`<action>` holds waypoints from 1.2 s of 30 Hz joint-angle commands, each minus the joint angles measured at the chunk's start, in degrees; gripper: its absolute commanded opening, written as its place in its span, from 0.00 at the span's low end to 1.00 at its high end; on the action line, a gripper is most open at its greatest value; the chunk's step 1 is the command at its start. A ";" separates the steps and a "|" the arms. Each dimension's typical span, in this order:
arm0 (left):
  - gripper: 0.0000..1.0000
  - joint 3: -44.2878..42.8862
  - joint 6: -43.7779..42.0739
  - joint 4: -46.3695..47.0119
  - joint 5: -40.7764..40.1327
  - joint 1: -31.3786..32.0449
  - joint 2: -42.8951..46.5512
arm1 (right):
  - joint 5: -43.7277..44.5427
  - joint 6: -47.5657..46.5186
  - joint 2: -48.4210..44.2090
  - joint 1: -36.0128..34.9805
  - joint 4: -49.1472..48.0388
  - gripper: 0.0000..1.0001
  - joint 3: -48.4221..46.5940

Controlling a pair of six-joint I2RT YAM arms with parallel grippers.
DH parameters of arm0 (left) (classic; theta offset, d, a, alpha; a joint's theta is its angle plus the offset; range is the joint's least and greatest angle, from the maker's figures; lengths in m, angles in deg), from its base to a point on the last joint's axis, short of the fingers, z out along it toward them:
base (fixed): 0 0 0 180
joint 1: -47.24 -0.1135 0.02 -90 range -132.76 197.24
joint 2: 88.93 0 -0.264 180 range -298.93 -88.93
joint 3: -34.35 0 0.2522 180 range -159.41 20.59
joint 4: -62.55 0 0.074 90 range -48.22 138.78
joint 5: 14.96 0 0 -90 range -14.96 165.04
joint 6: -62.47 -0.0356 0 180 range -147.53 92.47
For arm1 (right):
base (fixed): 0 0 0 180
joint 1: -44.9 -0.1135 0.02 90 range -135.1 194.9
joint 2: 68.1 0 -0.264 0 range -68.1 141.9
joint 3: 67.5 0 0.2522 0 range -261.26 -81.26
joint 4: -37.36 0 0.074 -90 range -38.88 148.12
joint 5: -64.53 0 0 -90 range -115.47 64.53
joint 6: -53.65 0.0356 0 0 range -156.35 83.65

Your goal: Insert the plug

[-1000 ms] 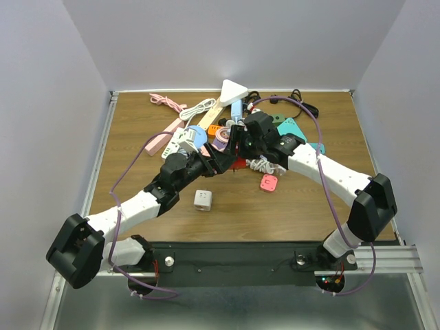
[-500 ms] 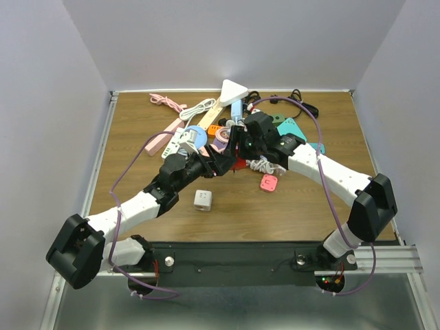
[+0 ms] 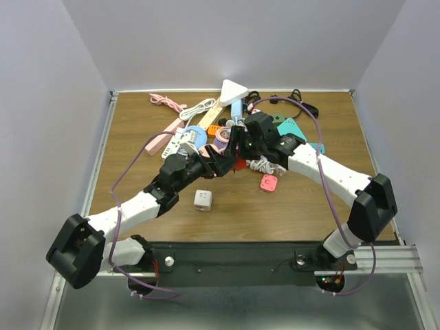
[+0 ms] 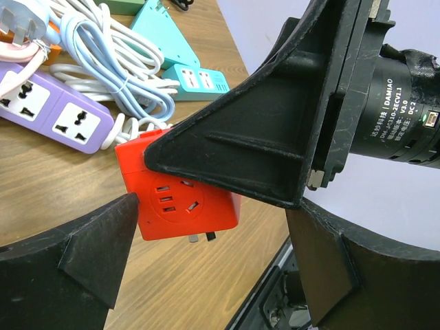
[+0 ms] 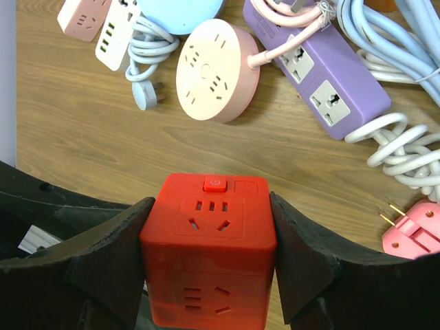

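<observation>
A red cube socket with a power button on top is clamped between the fingers of my right gripper, well above the table. In the left wrist view the cube shows two metal prongs under it, and the right gripper's black finger covers its top. My left gripper is open and empty. Its left finger is close beside the cube, its right finger well apart. In the top view both grippers meet at the cube mid-table.
A purple power strip, a pink round socket, white and light-blue cables and a pink plug lie beyond the cube. A white cube adapter sits nearer the front. Teal strips lie at the back right.
</observation>
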 commanded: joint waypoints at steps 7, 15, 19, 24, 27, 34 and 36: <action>0.98 2.55 -0.39 -2.28 2.18 0.76 -0.49 | -2.78 3.22 -5.36 -0.54 -6.31 0.00 -1.43; 0.98 4.05 -0.39 -4.12 1.57 0.85 2.41 | -0.58 2.34 -5.97 -0.54 -6.31 0.00 -0.37; 0.99 2.82 -0.83 -4.30 1.04 0.85 2.67 | -2.78 2.34 -5.80 -0.63 -6.40 0.00 -0.46; 0.99 1.15 -1.18 -4.30 0.42 0.85 3.46 | -2.25 2.25 -7.03 -0.63 -6.31 0.00 2.17; 0.99 0.71 -1.36 -4.21 0.16 0.85 4.34 | -2.43 2.60 -7.12 -0.54 -6.40 0.00 3.05; 0.99 -1.58 -2.15 -3.95 -0.20 0.76 3.20 | -2.95 2.43 -5.89 -0.63 -6.31 0.00 2.80; 0.99 -2.02 -2.06 -3.51 0.07 0.85 2.59 | -2.87 2.34 -5.71 -0.54 -6.40 0.00 2.88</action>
